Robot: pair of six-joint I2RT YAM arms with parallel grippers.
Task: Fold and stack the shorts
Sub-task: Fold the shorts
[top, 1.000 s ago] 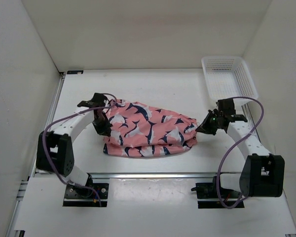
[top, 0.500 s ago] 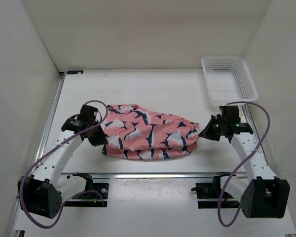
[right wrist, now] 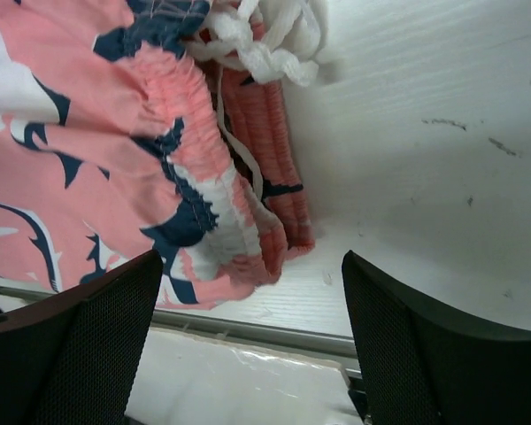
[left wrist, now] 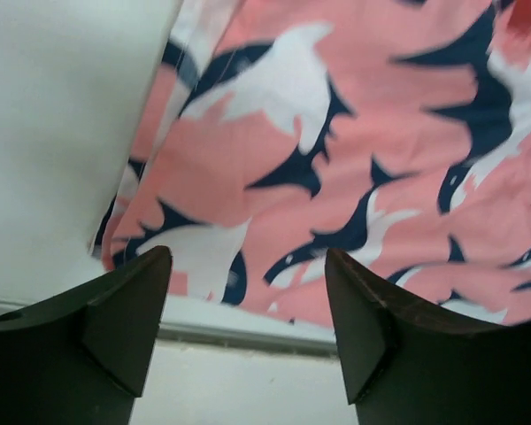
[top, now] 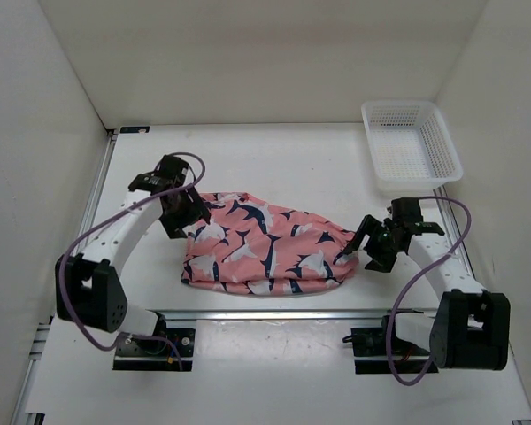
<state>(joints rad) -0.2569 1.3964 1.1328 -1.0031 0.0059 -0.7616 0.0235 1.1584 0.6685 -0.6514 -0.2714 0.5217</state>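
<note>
The salmon-pink shorts (top: 265, 250) with navy and white fish shapes lie folded in a long bundle near the table's front edge. My left gripper (top: 184, 218) hovers at their left end, open and holding nothing; its wrist view shows the printed cloth (left wrist: 354, 133) beyond the spread fingertips (left wrist: 156, 266). At the right end my right gripper (top: 365, 247) is open too. In its wrist view the gathered waistband (right wrist: 203, 204) and white drawstring (right wrist: 265, 35) lie just ahead of the empty gripper (right wrist: 252, 261).
A white mesh basket (top: 411, 144) stands at the back right corner. A metal rail (top: 265, 312) runs along the table's front edge, just below the shorts. White walls close in the left, back and right sides.
Both grippers have opened and let go of the shorts' ends. The shorts have settled on the table, a little nearer the front edge. The left gripper has risen over the left end.
</note>
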